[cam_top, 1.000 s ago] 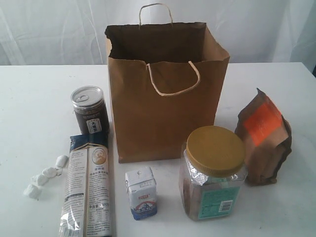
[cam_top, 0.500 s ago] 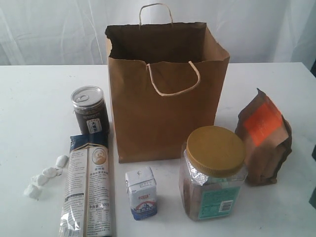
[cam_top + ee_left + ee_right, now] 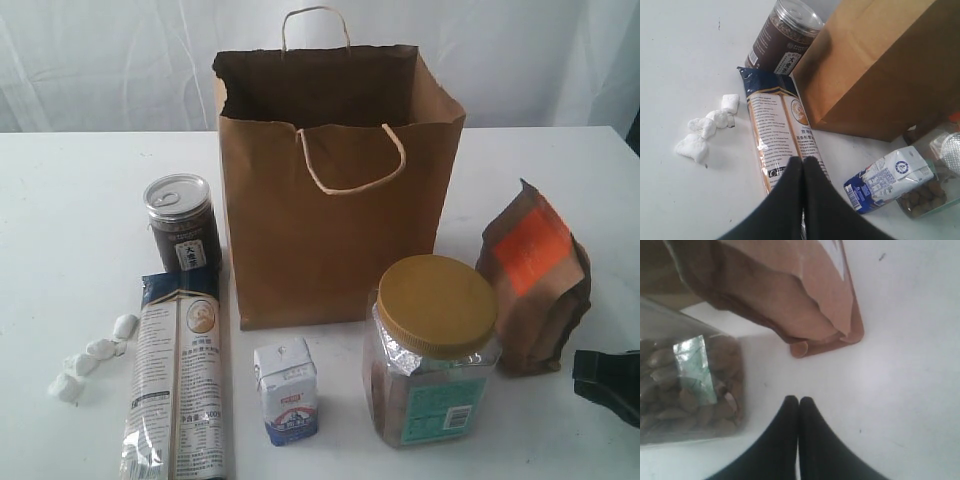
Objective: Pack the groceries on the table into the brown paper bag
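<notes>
On the broad white tabletop, a loose string of white wrapped sweets lies off to the outer side of the left gripper, whose black fingers are pressed together on nothing. Their tips hang over the near end of the long clear noodle packet; whether they touch it cannot be told. The packet lies flat and runs away from them to the silver-lidded dark jar, upright just past its far end. The tall brown paper bag stands open, ahead of the fingers and to their inner side. The small white-blue carton stands upright near them, between the packet and the gold-lidded clear jar. The right gripper also has its fingers pressed together, empty, above bare tabletop. The jar is close on their inner side, and the orange-labelled brown pouch is just ahead of the tips, apart from them.
</notes>
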Available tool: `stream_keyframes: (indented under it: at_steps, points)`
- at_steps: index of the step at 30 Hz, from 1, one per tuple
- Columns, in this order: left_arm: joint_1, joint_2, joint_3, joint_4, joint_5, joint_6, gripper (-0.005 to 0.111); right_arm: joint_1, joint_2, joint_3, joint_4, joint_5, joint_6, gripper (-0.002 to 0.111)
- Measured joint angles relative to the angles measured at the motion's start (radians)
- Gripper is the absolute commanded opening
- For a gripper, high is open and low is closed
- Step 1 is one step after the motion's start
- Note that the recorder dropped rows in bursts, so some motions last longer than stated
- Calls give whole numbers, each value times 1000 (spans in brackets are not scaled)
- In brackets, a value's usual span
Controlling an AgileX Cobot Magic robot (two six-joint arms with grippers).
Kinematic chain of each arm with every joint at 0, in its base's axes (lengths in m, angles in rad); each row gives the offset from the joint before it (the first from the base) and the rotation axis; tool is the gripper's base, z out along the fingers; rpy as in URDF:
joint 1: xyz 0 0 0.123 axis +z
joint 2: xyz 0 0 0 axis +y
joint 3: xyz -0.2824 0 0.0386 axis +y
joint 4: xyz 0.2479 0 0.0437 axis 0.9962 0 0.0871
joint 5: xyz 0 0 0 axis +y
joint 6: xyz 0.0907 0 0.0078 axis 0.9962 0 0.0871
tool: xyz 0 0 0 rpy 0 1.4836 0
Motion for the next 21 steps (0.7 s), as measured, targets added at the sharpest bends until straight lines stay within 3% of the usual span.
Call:
stream_keyframes:
  at_steps: [11, 13, 14, 16, 18, 21]
  points:
    - [0, 0, 0, 0, 0, 0, 0, 0, -196, -1, 6, -148, -4, 0]
    - [0, 0, 0, 0, 0, 0, 0, 25, -254, -1, -195, -227, 230, 0]
    - [0, 0, 0, 0, 0, 0, 0, 60, -302, -1, -429, -315, 529, 0]
    - [0, 0, 0, 0, 0, 0, 0, 112, -369, -1, -716, -425, 936, 0]
    - [0, 0, 0, 0, -2, 2, 0, 141, -411, -1, -838, -472, 1052, 0]
    - [0, 0, 0, 0, -2, 2, 0, 152, -418, -1, -879, -481, 1057, 0]
